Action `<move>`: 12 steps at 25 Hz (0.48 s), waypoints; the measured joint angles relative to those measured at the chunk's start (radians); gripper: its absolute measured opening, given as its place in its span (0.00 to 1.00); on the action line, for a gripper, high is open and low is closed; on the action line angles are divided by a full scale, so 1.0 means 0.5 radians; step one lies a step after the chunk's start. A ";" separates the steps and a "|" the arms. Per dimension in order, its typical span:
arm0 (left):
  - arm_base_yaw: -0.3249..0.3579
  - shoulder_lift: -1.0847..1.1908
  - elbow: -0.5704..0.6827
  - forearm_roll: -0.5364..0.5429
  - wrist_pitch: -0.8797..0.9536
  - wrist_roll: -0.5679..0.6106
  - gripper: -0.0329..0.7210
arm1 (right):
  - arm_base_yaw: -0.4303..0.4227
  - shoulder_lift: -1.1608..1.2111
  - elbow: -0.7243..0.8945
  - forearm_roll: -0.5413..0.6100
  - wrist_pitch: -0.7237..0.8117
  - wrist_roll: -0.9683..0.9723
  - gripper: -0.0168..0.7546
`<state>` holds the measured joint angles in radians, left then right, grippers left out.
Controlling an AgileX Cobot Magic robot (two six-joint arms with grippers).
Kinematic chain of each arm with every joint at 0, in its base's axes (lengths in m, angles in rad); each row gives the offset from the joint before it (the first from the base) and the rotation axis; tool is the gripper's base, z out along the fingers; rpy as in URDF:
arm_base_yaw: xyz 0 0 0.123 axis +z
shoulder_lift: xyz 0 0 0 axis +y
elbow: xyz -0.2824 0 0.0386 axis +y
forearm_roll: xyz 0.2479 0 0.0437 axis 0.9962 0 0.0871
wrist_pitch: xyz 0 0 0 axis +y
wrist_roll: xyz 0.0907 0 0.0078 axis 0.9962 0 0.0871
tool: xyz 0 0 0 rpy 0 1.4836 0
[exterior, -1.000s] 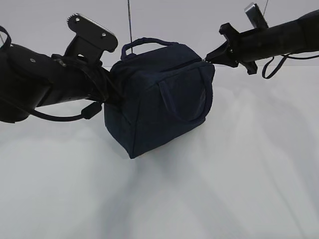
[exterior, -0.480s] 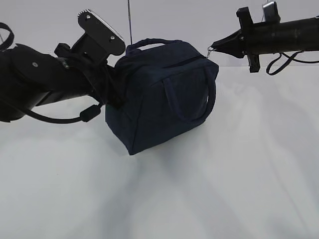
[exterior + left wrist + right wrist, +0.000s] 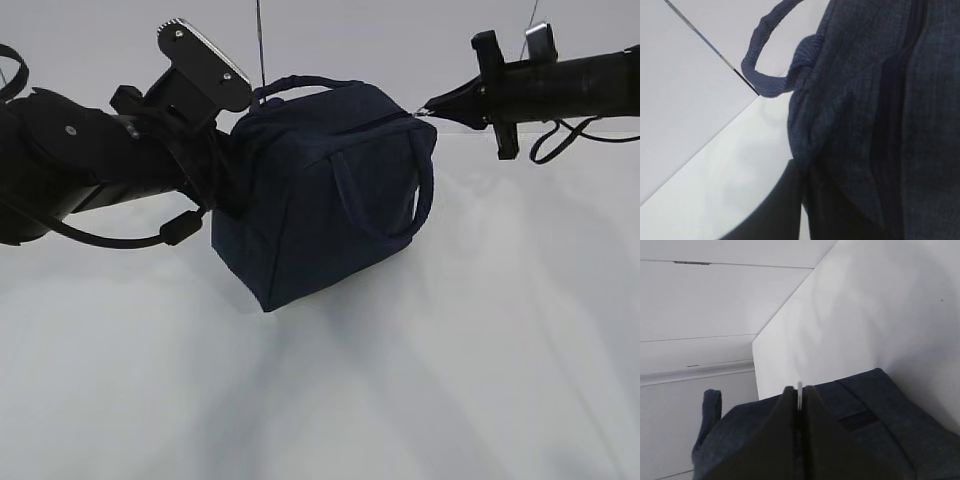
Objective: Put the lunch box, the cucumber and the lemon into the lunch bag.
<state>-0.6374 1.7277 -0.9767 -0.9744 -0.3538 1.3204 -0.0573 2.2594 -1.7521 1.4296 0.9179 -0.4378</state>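
bag standing on the table, turned at an angle

the one bag (image 3: 325, 195) stands on the white table (image 3: 450, 380). it is turned at an angle: its near bottom corner points toward the camera, and its zipper line rises toward the right. the left gripper (image 3: 225, 185) is clamped on the bag's left end fabric. the right gripper (image 3: 432, 107) is pinched on the silver ring pull (image 3: 799, 395) at the upper right corner. two loop handles show. a plain white wall stands behind.
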 joint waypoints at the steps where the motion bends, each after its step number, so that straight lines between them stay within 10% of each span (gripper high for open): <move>1: 0.000 0.000 0.000 0.000 0.000 0.000 0.03 | 0.000 0.014 0.000 0.005 -0.005 0.003 0.02; 12: 0.000 0.076 0.000 0.005 -0.038 0.000 0.03 | 0.000 0.087 0.000 -0.052 -0.020 -0.012 0.02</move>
<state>-0.6374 1.7654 -0.9767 -0.9718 -0.3729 1.3204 -0.0573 2.3026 -1.7521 1.4037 0.9080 -0.4437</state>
